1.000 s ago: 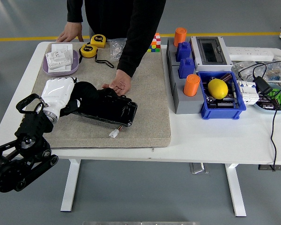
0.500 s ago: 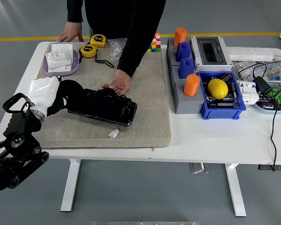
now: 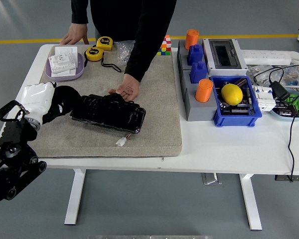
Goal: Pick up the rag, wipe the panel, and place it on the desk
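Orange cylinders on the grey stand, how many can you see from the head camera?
2. One orange cylinder stands at the far end of the grey stand; the other orange cylinder at its near end, beside the blue bin. None looks hidden.

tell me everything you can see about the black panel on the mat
The black panel is a long, glossy, dark slab, plastic by its look, lying flat and slightly slanted on the beige mat. A small white connector on short wires hangs off its near edge. A person's hand rests on its far edge, steadying it. At its left end sits a black rag held by the robot's white left hand.
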Available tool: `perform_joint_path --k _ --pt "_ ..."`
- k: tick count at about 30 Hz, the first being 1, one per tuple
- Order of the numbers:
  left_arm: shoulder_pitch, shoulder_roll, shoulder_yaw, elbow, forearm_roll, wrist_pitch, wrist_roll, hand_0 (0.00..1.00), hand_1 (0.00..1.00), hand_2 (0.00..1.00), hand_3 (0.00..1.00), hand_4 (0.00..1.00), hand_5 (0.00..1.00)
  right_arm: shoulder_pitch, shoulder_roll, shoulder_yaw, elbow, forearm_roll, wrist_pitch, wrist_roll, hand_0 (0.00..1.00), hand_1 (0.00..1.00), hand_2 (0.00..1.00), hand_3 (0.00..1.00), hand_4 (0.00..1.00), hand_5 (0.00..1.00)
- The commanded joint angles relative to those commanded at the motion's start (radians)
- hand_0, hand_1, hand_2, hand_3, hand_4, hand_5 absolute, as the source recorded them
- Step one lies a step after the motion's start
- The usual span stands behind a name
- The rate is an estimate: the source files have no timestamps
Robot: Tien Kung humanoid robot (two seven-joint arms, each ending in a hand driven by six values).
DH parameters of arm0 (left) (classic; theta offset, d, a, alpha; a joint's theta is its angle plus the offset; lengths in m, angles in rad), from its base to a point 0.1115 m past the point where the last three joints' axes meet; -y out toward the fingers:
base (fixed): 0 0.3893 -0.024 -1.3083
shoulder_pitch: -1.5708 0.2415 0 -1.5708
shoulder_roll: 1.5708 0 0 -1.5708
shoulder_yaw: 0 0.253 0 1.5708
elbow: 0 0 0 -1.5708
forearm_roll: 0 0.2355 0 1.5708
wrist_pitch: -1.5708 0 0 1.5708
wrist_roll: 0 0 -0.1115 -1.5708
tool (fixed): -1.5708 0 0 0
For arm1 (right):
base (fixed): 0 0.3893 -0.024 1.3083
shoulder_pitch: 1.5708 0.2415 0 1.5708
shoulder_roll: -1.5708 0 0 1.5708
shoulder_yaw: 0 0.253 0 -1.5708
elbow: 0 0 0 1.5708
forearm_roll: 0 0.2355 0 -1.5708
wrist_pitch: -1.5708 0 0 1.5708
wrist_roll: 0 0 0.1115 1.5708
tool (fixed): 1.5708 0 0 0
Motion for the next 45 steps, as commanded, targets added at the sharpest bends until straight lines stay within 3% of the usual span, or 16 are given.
perform_joint_path --k 10,21,22,27,28,31,35,39,40,45 --pt "0.027 0.007 -0.067 0.013 -0.006 0.019 -0.018 0.265 0.212 0.462 0.447 0.263 0.002 -0.002 0.0 0.007 0.001 -0.006 0.0 0.0 0.745 0.69 0.701 0.623 0.998 0.556" --pt "0.069 0.01 -0.083 0.07 -0.053 0.089 -0.089 0.269 0.213 0.464 0.449 0.266 0.002 -0.002 0.0 0.013 0.004 -0.011 -0.002 -0.001 0.745 0.691 0.701 0.623 0.998 0.555" --pt "0.07 0.009 -0.08 0.081 -0.06 0.099 -0.099 0.272 0.232 0.479 0.471 0.346 0.002 -0.002 0.0 0.013 0.004 -0.01 -0.002 -0.001 0.745 0.691 0.701 0.622 0.998 0.555" --pt "0.064 0.002 -0.06 0.143 -0.113 0.145 -0.155 0.272 0.232 0.479 0.471 0.346 0.002 -0.001 0.001 0.011 0.003 -0.008 -0.001 -0.001 0.745 0.691 0.701 0.622 0.998 0.555" --pt "0.062 0.001 -0.056 0.159 -0.127 0.152 -0.166 0.317 0.288 0.493 0.496 0.495 0.026 -0.001 0.001 0.011 0.003 -0.007 -0.001 -0.001 0.745 0.691 0.701 0.622 0.998 0.554" --pt "0.056 -0.006 -0.043 0.204 -0.169 0.176 -0.202 0.317 0.288 0.493 0.496 0.495 0.026 0.0 0.002 0.009 0.003 -0.007 -0.001 -0.001 0.745 0.691 0.701 0.622 0.998 0.554" --pt "0.052 -0.015 -0.03 0.256 -0.223 0.176 -0.242 0.33 0.337 0.502 0.512 0.491 0.081 0.002 0.002 0.009 0.004 -0.007 -0.002 -0.001 0.745 0.691 0.701 0.623 0.998 0.555" --pt "0.052 -0.024 -0.027 0.257 -0.232 0.176 -0.253 0.33 0.337 0.502 0.512 0.491 0.081 0.002 0.002 0.014 0.003 -0.01 -0.001 -0.003 0.745 0.691 0.701 0.623 0.998 0.555" --pt "0.052 -0.025 -0.028 0.256 -0.232 0.176 -0.253 0.336 0.4 0.518 0.528 0.517 0.1 0.002 0.003 0.014 0.003 -0.011 -0.001 -0.003 0.745 0.692 0.701 0.624 0.998 0.555" --pt "0.048 -0.035 -0.025 0.252 -0.241 0.176 -0.262 0.336 0.4 0.518 0.528 0.517 0.1 0.004 0.002 0.015 0.004 -0.01 -0.002 -0.002 0.745 0.692 0.701 0.624 0.998 0.555"
